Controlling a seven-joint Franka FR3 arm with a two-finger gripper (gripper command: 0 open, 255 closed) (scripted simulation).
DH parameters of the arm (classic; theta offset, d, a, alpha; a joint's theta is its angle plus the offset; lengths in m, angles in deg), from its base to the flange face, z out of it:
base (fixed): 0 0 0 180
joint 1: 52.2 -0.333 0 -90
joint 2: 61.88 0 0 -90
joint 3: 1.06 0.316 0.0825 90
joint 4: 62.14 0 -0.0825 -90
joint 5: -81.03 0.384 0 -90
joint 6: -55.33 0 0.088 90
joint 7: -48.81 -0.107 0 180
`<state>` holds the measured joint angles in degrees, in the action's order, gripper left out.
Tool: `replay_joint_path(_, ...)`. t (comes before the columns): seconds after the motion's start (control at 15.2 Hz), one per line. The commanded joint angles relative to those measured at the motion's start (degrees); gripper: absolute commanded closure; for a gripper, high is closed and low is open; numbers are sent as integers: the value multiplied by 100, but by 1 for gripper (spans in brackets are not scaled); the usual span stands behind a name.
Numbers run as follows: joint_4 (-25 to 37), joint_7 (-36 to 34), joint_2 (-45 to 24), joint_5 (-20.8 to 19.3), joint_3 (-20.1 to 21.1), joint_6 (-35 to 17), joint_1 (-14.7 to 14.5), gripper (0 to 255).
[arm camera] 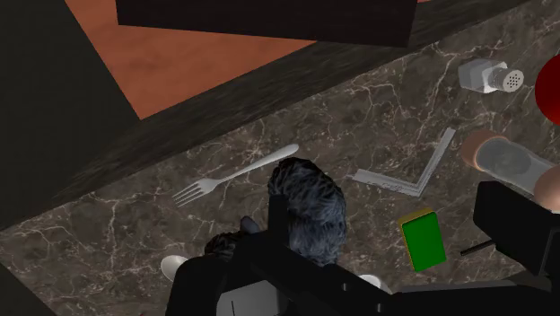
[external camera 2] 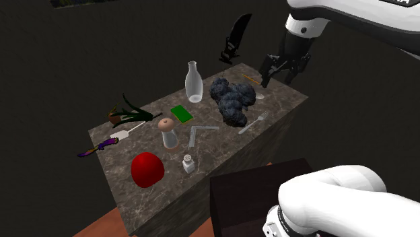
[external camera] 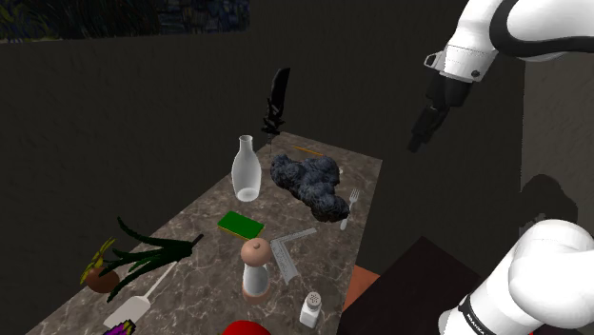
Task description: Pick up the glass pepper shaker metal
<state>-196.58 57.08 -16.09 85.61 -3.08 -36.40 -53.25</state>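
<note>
Above the table's (external camera 2: pixel 279 104) far end the gripper (external camera 2: pixel 276 80) hangs in the air and touches nothing. In the second exterior view its two fingers stand apart, so the jaws are open and empty. In the shoulder view they blend into the dark wall, and the gap between them is hard to make out.

Below the jaws lies a dark lump (arm camera: pixel 310 211) with a fork (arm camera: pixel 233 177) just beside it, toward the table's edge. In the wrist view the black gripper parts merge with the lump, so it is hard to tell where one ends and the other begins.

The shaker (arm camera: pixel 489 76) stands upright well away from the jaws, near the table's edge toward its other end. It is small, with a clear body and a pale, holed cap.

Between the shaker and the jaws lie a grey angle piece (arm camera: pixel 408 171) and a green block (arm camera: pixel 423 240). A grinder (arm camera: pixel 507 162) with a tan top stands there too, partly covered by a black gripper part in the wrist view.

A red thing (external camera 2: pixel 147 169) sits near the shaker, farther from the jaws. It is whole in the second exterior view, but the picture's edge cuts it off in the wrist and shoulder views.

A clear bottle (external camera 2: pixel 194 82) stands beside the lump.
</note>
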Motion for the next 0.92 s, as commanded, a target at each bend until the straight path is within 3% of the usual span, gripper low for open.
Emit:
replay_joint_path(0.0,0,0,0,0,0,0,0,0)
replay_joint_path(0.86,-420,-1340,-963,974,1410,-1517,-558,0)
